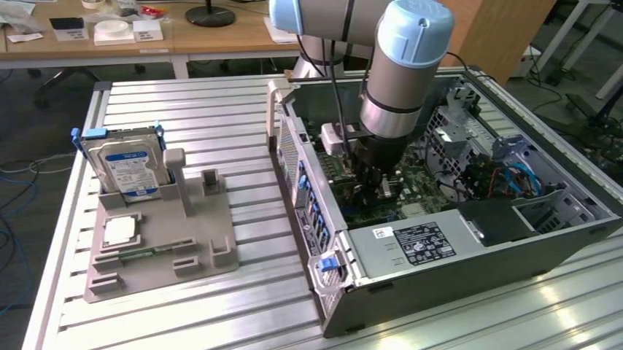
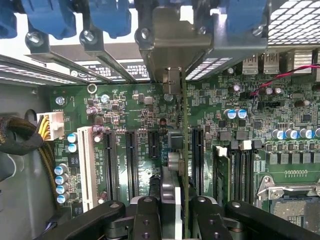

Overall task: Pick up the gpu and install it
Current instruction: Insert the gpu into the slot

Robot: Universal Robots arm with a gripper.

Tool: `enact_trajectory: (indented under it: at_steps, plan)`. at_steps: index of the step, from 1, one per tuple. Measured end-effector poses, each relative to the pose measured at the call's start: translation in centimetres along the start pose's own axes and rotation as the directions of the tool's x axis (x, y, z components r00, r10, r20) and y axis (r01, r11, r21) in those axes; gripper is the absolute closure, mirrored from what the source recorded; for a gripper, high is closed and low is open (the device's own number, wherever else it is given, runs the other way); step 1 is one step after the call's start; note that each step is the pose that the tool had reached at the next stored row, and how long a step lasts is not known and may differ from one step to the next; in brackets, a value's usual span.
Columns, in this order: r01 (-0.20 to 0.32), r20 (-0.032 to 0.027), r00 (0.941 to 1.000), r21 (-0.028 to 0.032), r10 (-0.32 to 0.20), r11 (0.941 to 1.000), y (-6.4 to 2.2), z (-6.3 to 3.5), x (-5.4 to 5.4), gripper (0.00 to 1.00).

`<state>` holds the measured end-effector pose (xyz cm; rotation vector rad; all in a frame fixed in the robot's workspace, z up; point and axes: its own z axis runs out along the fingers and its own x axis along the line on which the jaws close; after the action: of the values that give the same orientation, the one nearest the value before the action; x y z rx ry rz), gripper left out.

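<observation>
The gpu (image 2: 184, 150) shows edge-on in the wrist view as a thin dark card standing upright over the green motherboard (image 2: 135, 115). Its silvery end bracket (image 2: 172, 47) lies against the case's rear slot openings. My gripper (image 2: 172, 220) is shut on the card, with one black finger (image 2: 145, 217) on either side of it. The card runs beside a long black expansion slot (image 2: 197, 160); I cannot tell whether it is seated. In the exterior view my gripper (image 1: 375, 179) reaches straight down inside the open computer case (image 1: 467, 270).
A white slot (image 2: 86, 165), black slots (image 2: 131, 165) and memory sticks (image 2: 222, 172) flank the card. The power supply (image 1: 419, 242) fills the case's near end. Outside the case, a grey holder (image 1: 165, 248) carries a hard drive (image 1: 127, 168) and a processor chip (image 1: 119, 231).
</observation>
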<state>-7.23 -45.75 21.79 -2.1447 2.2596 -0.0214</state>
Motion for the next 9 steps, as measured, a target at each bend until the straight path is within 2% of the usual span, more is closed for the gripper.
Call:
enact_trajectory:
  at_steps: [2, 5, 9]
  plan:
    - [0.000, 0.0028, 1.0000, 0.0013, 0.000, 1.0000, -0.02, -0.21, -0.04, 0.72]
    - [0.000, 0.0002, 1.0000, 0.0001, 0.000, 1.0000, -0.02, -0.55, -0.01, 0.72]
    - [0.000, 0.0002, 1.0000, 0.0001, 0.000, 1.0000, -0.02, -0.55, -0.01, 0.72]
